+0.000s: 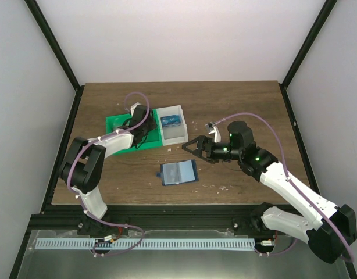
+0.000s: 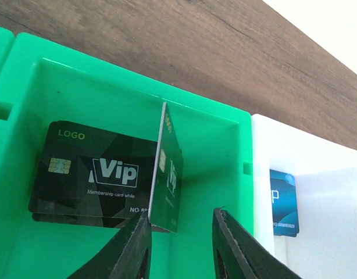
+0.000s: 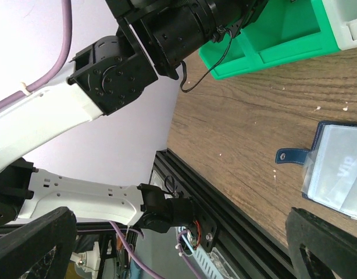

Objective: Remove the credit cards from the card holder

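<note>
The blue card holder lies open on the table; in the right wrist view a pale "VIP" card shows under its clear pocket. My left gripper is open inside the tray's green compartment. A dark card stands on edge there, touching my left finger and not pinched. Other dark VIP cards lie on the compartment floor. A blue card lies in the white compartment. My right gripper is open and empty, just up and right of the holder.
The green-and-white tray stands at the back left of the wooden table. The left arm and the black frame rail at the table's near edge fill the right wrist view. Walls close in both sides.
</note>
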`<state>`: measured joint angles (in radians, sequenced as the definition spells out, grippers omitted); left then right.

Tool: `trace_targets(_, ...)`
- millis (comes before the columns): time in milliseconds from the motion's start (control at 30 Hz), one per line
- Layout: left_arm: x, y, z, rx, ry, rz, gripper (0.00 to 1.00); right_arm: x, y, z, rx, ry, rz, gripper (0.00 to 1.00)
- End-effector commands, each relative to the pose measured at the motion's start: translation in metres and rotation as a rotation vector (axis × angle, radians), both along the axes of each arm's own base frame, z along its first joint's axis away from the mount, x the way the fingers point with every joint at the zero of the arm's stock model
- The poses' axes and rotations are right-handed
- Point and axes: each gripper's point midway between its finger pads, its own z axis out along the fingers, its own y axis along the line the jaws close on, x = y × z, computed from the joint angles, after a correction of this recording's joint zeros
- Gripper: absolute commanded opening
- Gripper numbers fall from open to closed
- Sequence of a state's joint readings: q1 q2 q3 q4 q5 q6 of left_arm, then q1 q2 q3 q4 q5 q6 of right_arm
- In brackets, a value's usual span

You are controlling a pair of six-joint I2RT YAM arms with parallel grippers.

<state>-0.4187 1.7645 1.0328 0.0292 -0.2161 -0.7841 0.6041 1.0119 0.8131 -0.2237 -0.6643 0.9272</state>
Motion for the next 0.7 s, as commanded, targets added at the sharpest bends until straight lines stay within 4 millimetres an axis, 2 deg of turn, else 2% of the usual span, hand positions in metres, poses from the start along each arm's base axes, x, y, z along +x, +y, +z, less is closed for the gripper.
trace_targets(0, 0.008, -0.001, 0.016, 0.006, -0.023, -0.005, 0.33, 0.004, -0.003, 0.017, 0.011, -0.041, -0.016, 1.0)
trace_targets(267, 0.008, 0.01, 0.037, 0.068, -0.043, 0.02, 0.33, 0.001, -0.006, 0.014, 0.02, -0.029, -0.027, 1.0)
trace_targets(433, 0.004, 0.017, 0.048, 0.104, -0.053, 0.021, 0.38, -0.001, -0.007, 0.012, 0.013, -0.031, -0.024, 1.0)
trace_targets(600, -0.005, 0.017, 0.057, 0.127, -0.047, -0.021, 0.52, 0.001, -0.012, -0.001, -0.038, -0.034, -0.044, 1.0)
trace_targets(667, -0.012, 0.016, 0.06, 0.131, -0.037, -0.047, 0.62, 0.002, -0.014, -0.006, -0.066, -0.044, -0.054, 1.0)
